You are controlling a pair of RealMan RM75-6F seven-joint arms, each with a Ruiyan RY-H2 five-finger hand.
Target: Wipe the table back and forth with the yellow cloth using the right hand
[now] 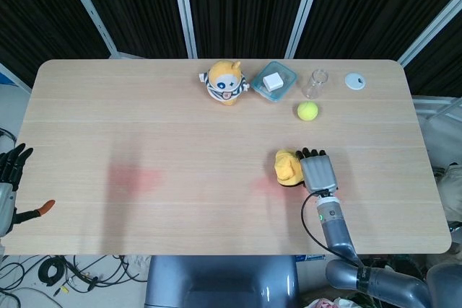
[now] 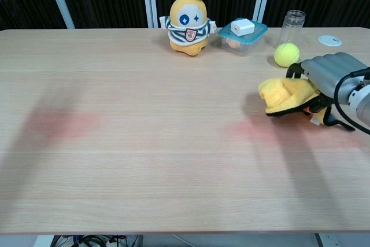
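The yellow cloth [image 1: 288, 168] [image 2: 286, 94] lies bunched on the wooden table [image 1: 144, 128] at the right of centre. My right hand [image 1: 316, 170] [image 2: 327, 76] lies open against it from the right and presses it onto the tabletop, with the cloth sticking out to the left of the fingers. My left hand [image 1: 10, 172] hangs off the table's left edge with its fingers apart and nothing in it; the chest view does not show it.
Along the far edge stand a yellow plush toy [image 1: 226, 82] [image 2: 188, 19], a lidded container [image 1: 274, 81] [image 2: 243, 36], a clear jar [image 1: 314, 84] [image 2: 293, 24] and a small white disc [image 1: 354, 81]. A yellow-green ball [image 1: 307, 111] [image 2: 286, 54] lies just beyond the right hand.
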